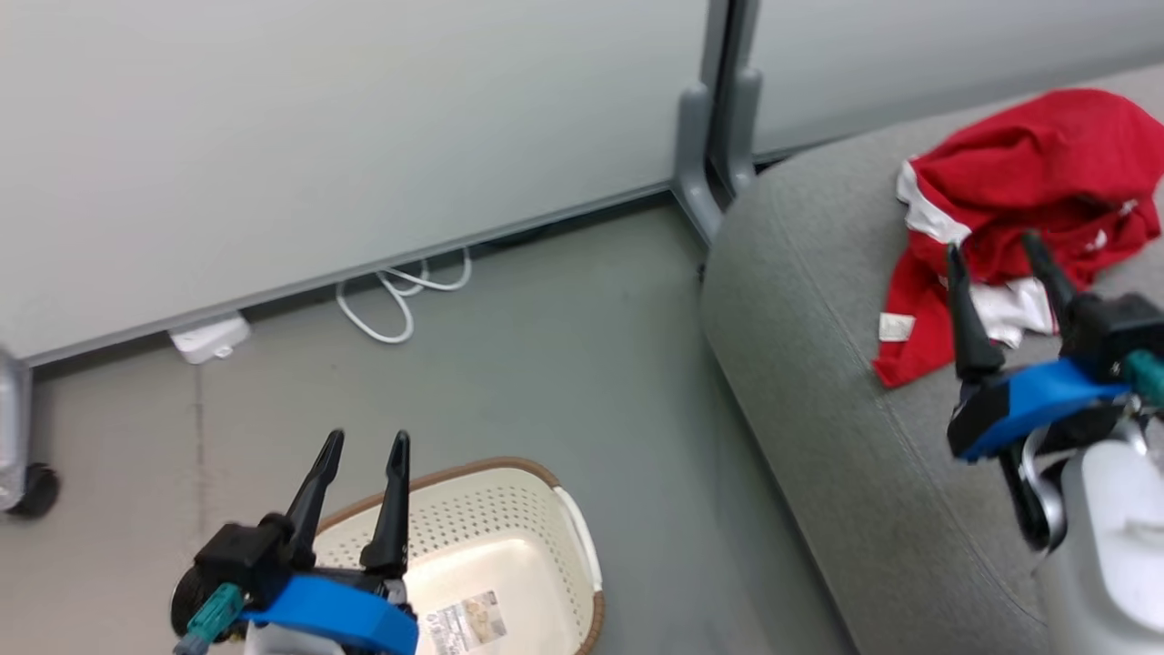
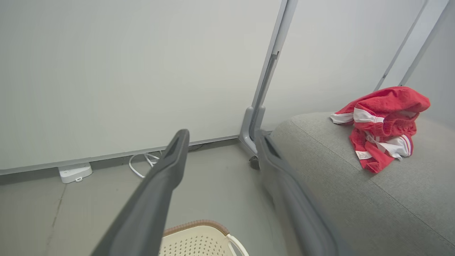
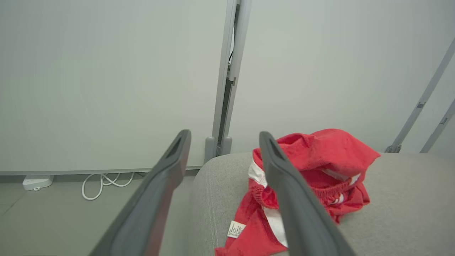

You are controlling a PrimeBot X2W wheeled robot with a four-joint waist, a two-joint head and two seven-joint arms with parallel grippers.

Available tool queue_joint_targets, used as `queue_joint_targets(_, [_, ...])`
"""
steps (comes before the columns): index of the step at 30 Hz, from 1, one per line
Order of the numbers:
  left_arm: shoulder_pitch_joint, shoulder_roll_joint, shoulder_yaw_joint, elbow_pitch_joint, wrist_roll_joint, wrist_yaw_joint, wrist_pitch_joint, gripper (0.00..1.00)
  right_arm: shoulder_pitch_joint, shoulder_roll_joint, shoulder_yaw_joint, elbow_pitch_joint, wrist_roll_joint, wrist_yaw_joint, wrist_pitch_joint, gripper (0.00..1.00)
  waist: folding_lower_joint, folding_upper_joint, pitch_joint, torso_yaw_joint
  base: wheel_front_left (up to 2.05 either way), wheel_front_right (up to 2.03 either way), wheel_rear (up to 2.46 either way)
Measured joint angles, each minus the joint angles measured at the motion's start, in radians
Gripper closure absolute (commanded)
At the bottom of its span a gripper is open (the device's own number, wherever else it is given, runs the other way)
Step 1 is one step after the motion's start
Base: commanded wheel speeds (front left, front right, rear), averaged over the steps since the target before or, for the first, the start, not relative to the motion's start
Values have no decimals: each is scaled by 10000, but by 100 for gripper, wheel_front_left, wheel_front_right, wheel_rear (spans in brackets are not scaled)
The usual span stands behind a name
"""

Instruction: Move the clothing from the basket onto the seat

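The red clothing (image 1: 1018, 182) with white panels and a small white label lies bunched on the grey seat (image 1: 818, 382), also seen as clothing (image 2: 382, 122) and clothing (image 3: 320, 167) in the wrist views. My right gripper (image 1: 996, 244) hovers open just in front of the pile, nothing between its fingers. The cream basket (image 1: 555, 537) with a brown rim stands on the floor at lower left, its paper label showing on the bare floor inside. My left gripper (image 1: 368, 441) is open above the basket's far rim, holding nothing. The seat (image 2: 355, 199) and basket (image 2: 202, 241) show in the left wrist view.
Grey partition walls stand behind, joined at a post with a foot (image 1: 705, 173) beside the seat's corner. A white cable (image 1: 400, 296) and a white power block (image 1: 209, 338) lie on the grey floor along the wall. A caster (image 1: 32, 491) sits at far left.
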Motion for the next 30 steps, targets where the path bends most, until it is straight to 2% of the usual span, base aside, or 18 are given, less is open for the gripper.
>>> queue_joint_targets(8, [834, -286, 1108, 65, 194, -4, 0, 0, 2004, 700, 125, -1818, 169, 0, 476, 0, 1, 0, -664, 880, 0, 0, 0])
queue_joint_targets(13, [1188, -403, 1753, 63, 301, -17, 0, 0, 3002, 1064, 267, -2531, 153, 0, 621, 0, 2, 0, -884, 1358, 0, 0, 0])
queue_joint_targets(19, [1395, -560, 2322, 92, 330, -19, 0, 0, 3807, 1256, 349, -2782, 257, 0, 805, 0, 3, 0, -1030, 1779, 0, 0, 0])
queue_joint_targets(30, [1459, -600, 2318, 255, 314, -19, 0, 0, 4087, 1313, 627, -2909, 303, 0, 884, 0, 4, 0, -1183, 1941, 0, 0, 0])
